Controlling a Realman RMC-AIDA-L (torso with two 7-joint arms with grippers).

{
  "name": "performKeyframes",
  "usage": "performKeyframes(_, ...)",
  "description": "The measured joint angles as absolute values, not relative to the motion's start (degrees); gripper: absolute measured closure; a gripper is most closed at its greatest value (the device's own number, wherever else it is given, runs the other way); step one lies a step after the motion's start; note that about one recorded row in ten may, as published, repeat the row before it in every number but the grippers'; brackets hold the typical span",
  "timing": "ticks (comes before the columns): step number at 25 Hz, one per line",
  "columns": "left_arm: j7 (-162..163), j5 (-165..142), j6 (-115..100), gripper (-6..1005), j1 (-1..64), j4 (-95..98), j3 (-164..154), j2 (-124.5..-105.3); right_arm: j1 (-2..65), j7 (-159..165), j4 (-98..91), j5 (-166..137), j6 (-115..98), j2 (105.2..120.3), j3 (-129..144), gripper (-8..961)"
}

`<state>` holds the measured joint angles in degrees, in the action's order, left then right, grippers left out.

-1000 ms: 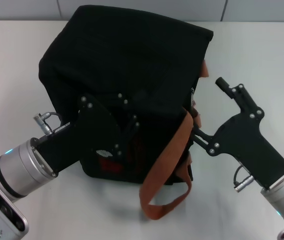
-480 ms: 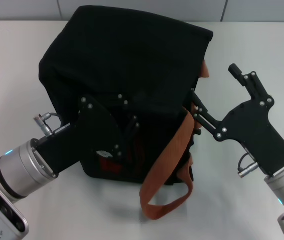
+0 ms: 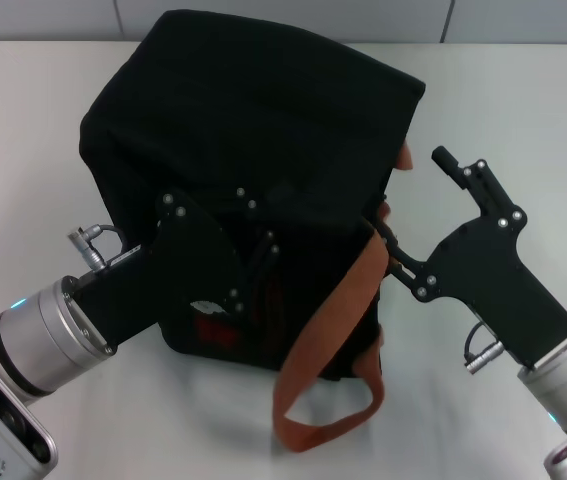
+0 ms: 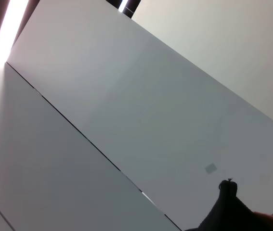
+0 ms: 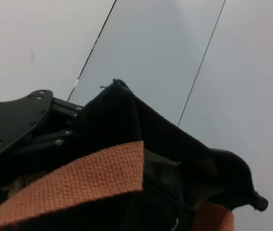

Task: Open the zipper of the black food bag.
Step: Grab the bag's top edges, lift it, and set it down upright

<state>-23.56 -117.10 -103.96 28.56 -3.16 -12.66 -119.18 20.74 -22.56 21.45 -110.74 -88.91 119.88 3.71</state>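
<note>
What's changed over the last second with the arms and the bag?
The right gripper rose along the black food bag, then dropped back toward its start, one finger at the bag's right edge. The orange handle loop sagged lower. The left gripper stayed pressed to the bag's front.

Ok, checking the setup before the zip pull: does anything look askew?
Yes: the black food bag leans instead of standing square, and one orange handle has flopped onto the table between the left gripper and right gripper.

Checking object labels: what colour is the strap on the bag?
Orange-brown webbing, against the black bag. The strap shows best in the head view.
</note>
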Motion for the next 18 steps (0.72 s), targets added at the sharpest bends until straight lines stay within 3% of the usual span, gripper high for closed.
performKeyframes(18,-23.6,-117.0,-104.0,912,28.8,-3.6,-12.7,-119.18,20.8,-25.9,22.4,-114.7,-87.9,119.89,1.2,129)
